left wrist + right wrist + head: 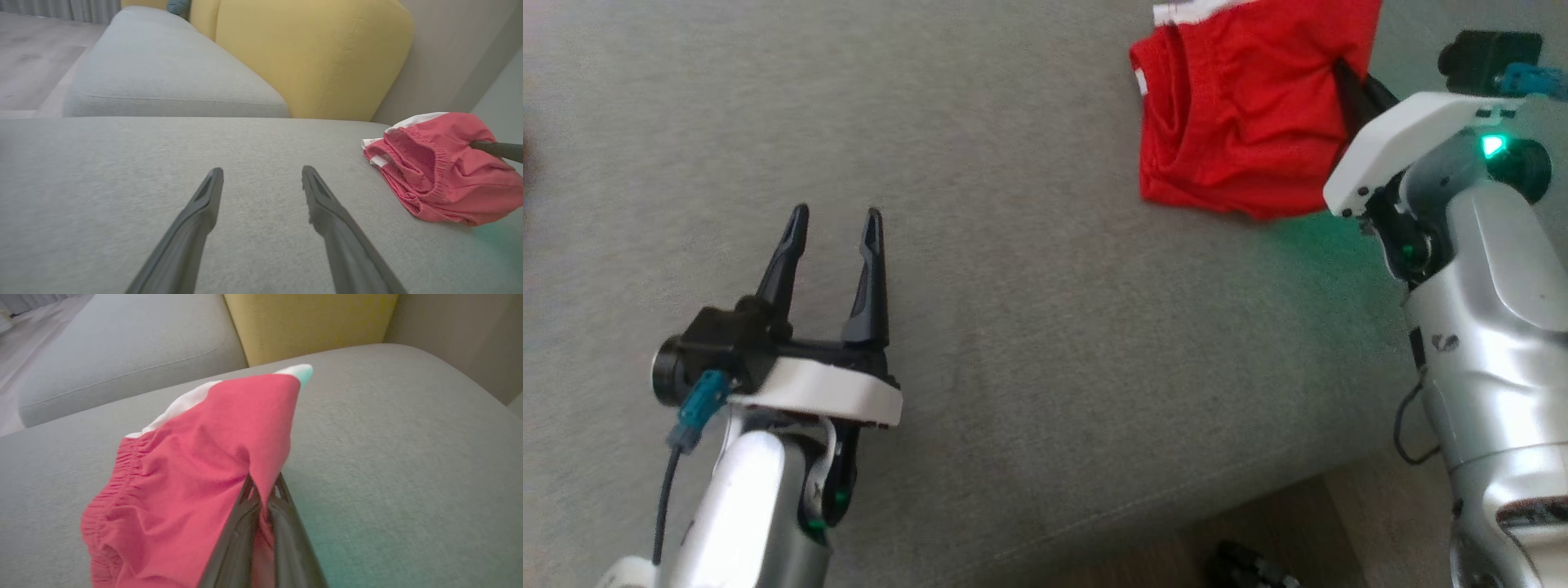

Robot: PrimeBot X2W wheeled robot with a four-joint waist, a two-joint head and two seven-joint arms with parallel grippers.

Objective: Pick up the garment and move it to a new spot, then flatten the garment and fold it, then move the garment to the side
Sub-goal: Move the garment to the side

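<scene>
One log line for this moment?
stage: pick-up | right gripper: shut on red garment | left gripper: open, empty | surface: grey cushion

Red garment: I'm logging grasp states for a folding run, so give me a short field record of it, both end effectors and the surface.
item: red garment, white trim, folded, elastic waistband showing
surface: grey cushion, garment partly resting on it
right end effector: shut on a fold of the garment
left end effector: open, holding nothing, apart from the garment
background: yellow backrest behind the cushion
task stage: gripped, already folded
</scene>
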